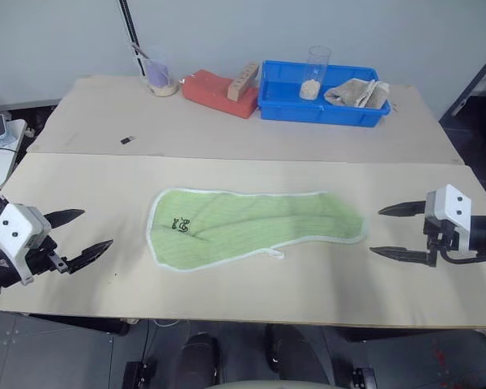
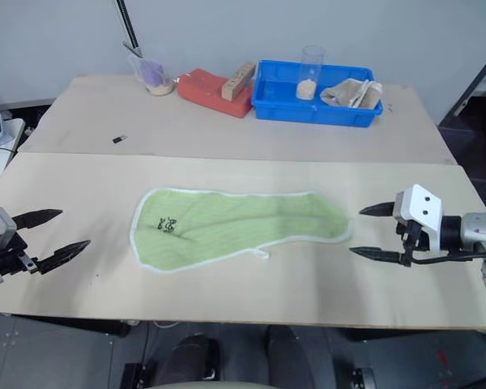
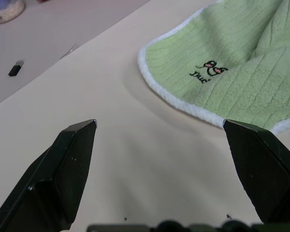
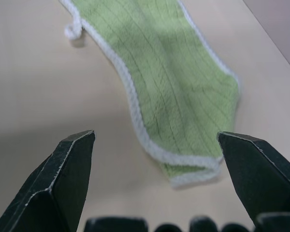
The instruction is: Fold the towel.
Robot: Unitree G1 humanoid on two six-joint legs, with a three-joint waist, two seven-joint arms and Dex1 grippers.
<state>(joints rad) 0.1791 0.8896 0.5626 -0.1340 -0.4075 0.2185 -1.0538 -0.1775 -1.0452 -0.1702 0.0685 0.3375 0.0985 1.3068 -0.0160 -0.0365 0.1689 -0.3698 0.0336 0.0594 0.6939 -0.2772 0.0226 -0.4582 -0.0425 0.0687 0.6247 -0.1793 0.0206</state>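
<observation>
Two pale wooden tables stand pushed together in front of a plain grey wall. On the far one sits a blue plastic tray with a clear cup and a small beige-tan cloth inside it. Beside the tray lies a red block with a small wooden block leaning on it, and next to that a little glass cup.

In the middle of the near table lies the light lime-green towel with thin white edging. It is lying flat in a long, lumpy shape and looks like it may already be doubled over once, but that is hard to tell. A small dark printed mark is near one end, and a small white loop tag sticks out from the near edge.

The left gripper hangs just past the marked end of the towel, and the right gripper hangs just past the other end. Both have their black fingers spread wide and hold nothing. Neither one touches the towel.

So the folding looks mostly not done yet. The ends need to be picked up and brought together.
</observation>
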